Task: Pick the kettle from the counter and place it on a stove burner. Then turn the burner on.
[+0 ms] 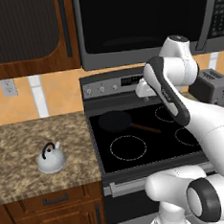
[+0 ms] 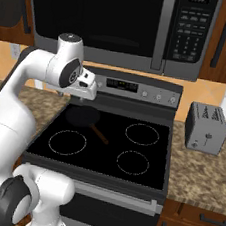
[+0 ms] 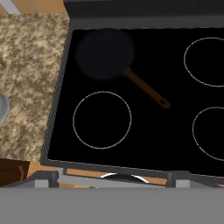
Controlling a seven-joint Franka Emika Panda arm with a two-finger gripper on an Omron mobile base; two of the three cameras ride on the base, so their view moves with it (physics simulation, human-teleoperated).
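On the counter (image 1: 21, 155), near its front edge and just left of the cooktop, sits one small white-grey kettle (image 1: 51, 158). It stands upright with its thin black handle arched over the top. Nothing touches it. One wooden drawer front with a dark handle shows below the counter edge. Next to the counter is one black glass cooktop (image 1: 150, 144) with four white ring burners drawn on it. The front left stove burner (image 1: 128, 147) is the one closest to the kettle, and it is bare. Behind it, on the back left ring, lies one dark frying pan (image 1: 114, 120). Its brown handle points toward the middle of the cooktop. The gripper (image 2: 85, 92) hangs high over the front left part of the cooktop, in front of the pan, well apart from the kettle. Its two fingers are spread wide and hold nothing. On the counter at the right of the cooktop stands one grey toaster (image 2: 206, 128). Above the stove hangs one dark microwave (image 2: 117, 20).
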